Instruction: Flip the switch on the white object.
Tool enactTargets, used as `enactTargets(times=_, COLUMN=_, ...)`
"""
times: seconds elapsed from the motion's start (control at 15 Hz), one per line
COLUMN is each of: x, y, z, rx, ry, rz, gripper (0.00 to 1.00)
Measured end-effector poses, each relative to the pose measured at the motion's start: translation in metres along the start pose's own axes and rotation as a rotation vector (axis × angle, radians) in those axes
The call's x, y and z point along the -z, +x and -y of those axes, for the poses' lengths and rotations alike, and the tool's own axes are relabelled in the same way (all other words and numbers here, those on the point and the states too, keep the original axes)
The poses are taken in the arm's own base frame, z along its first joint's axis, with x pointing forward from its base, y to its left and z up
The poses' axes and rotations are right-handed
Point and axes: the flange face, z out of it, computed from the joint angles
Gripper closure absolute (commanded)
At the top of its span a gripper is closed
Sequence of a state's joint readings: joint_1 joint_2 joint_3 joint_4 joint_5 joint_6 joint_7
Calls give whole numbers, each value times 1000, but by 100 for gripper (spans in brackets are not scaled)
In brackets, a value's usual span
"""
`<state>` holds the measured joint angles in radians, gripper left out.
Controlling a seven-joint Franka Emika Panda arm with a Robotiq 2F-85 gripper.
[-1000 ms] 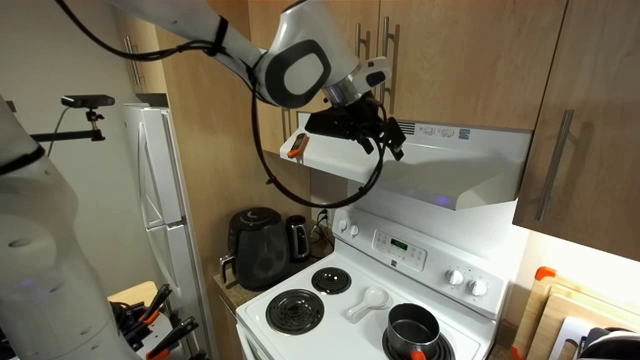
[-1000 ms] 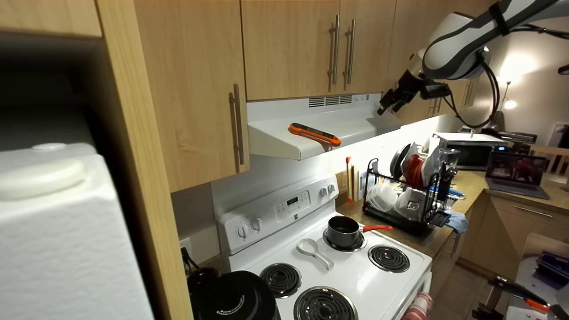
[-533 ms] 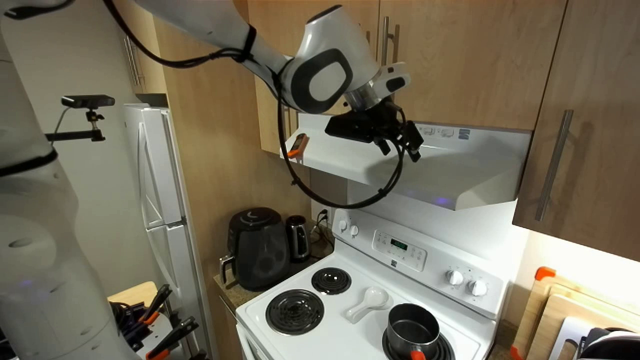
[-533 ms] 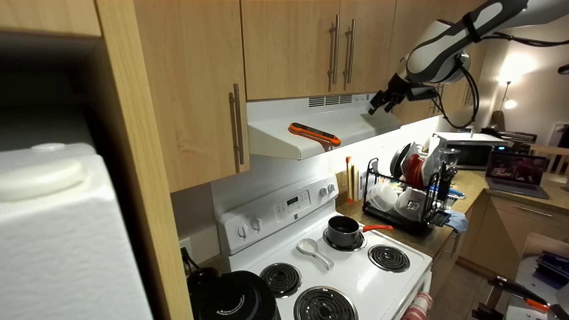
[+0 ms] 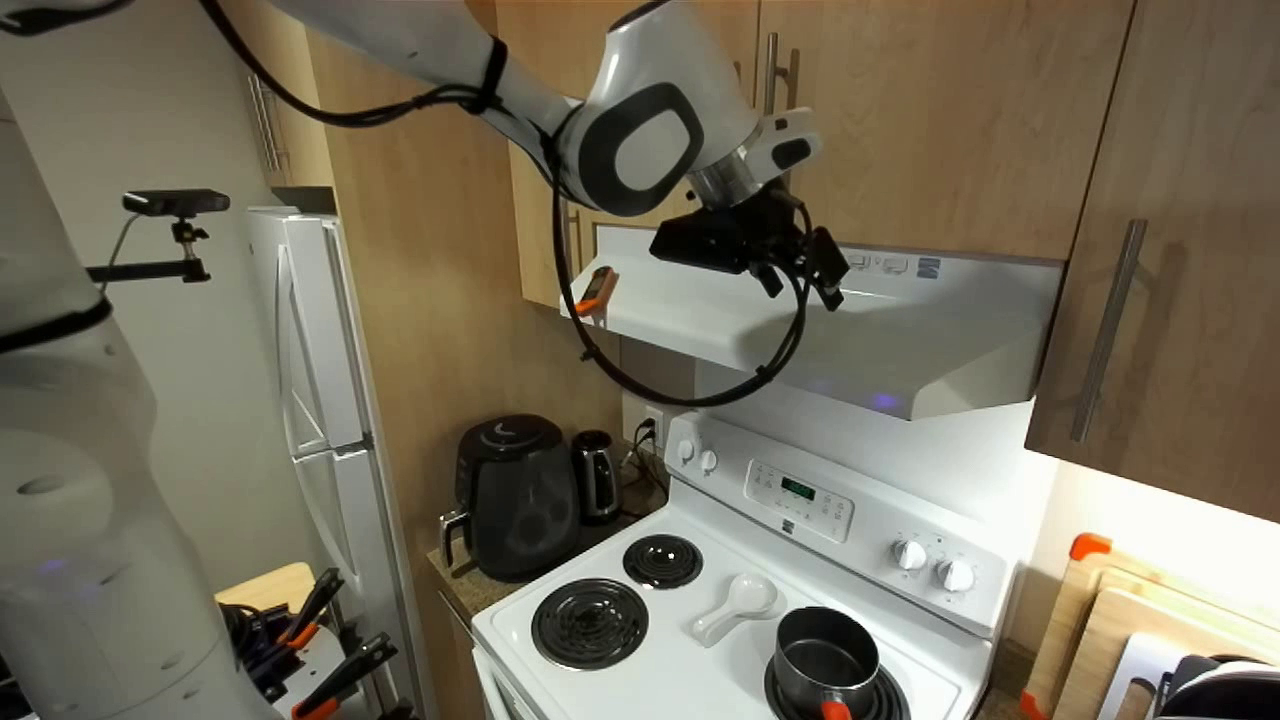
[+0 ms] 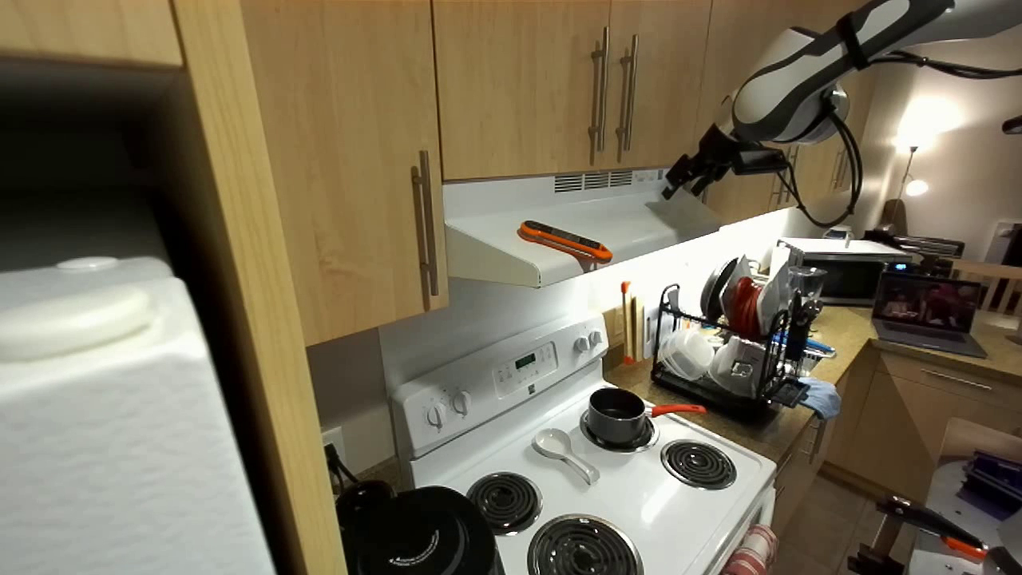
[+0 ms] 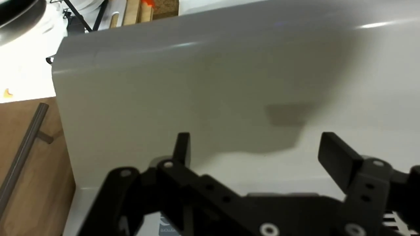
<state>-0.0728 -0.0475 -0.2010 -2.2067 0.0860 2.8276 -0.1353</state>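
With my jaws spread and empty, I'd best close them before gently pressing a switch (image 5: 895,266) on the white hood (image 5: 900,335).

So I'm getting the wide white sloped metal range hood (image 5: 900,330) plus the white coil-burner stove (image 6: 647,503) in both exterior views, angling down from opposite ends; wrist view's facing the hood up close.
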Motion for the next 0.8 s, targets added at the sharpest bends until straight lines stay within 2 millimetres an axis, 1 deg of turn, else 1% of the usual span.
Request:
enactTargets(times=0.27, x=3, y=3, z=9, rx=10, ry=9, rz=-17, gripper=0)
enactTargets(times=0.47, x=14, y=6, z=21, rx=19, ry=26, rz=-15, gripper=0)
enactTargets(times=0.6, x=20, y=7, z=23, rx=22, ry=32, rz=-11, gripper=0)
enactTargets(times=0.8, x=22, y=6, z=22, rx=21, ry=33, rz=-10, gripper=0)
